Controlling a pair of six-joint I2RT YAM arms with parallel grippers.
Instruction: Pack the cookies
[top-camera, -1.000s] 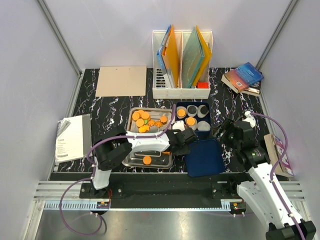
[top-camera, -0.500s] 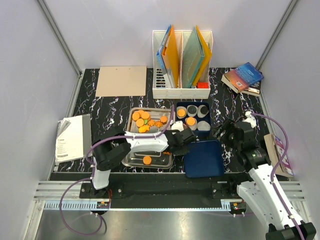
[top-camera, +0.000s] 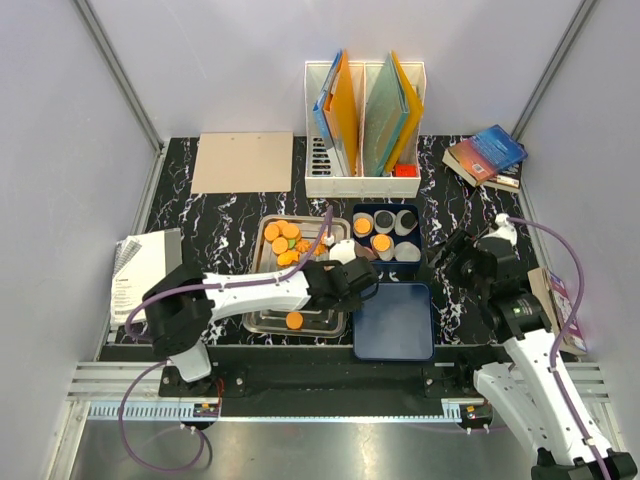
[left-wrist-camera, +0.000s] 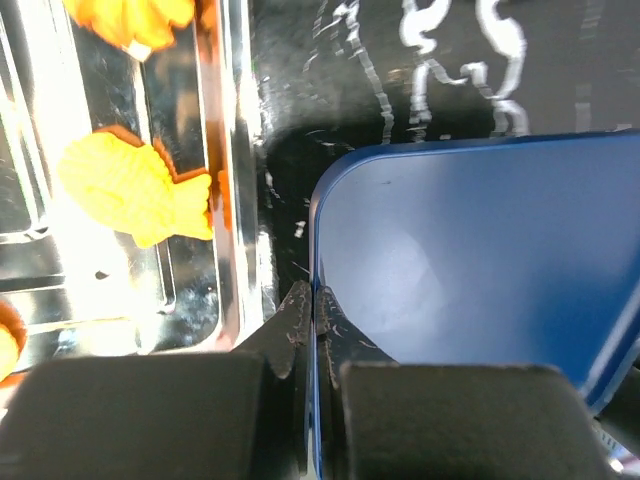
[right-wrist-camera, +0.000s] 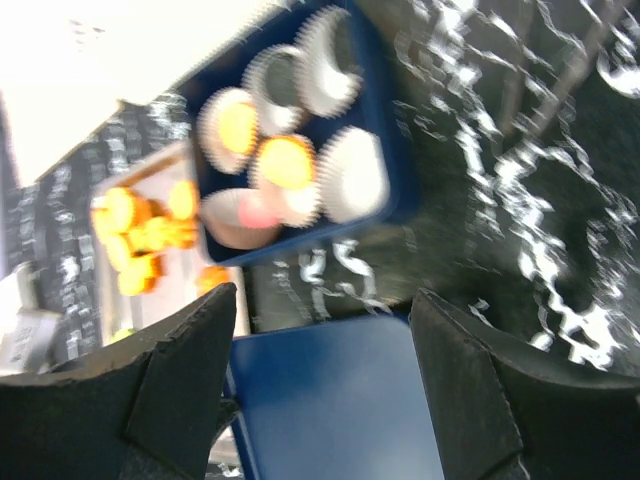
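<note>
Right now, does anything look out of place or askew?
Mostly tidy. The blue lid lies off its box, left edge pinched in the left gripper's jaws; one orange cookie sits alone in the near steel tray.

Left gripper (left-wrist-camera: 314, 305) clamped (outstretched), right gripper (right-wrist-camera: 322, 300) seemingly wide

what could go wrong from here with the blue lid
1. The left gripper is shut on just the thin edge of the blue lid, near a corner, so the lid may slip or swing loose.
2. That edge sits right beside the metal tray; a sideways drag could bump it and scatter the cookies.
3. The open right gripper hovers close to the lid; a lift might hit it.
</note>
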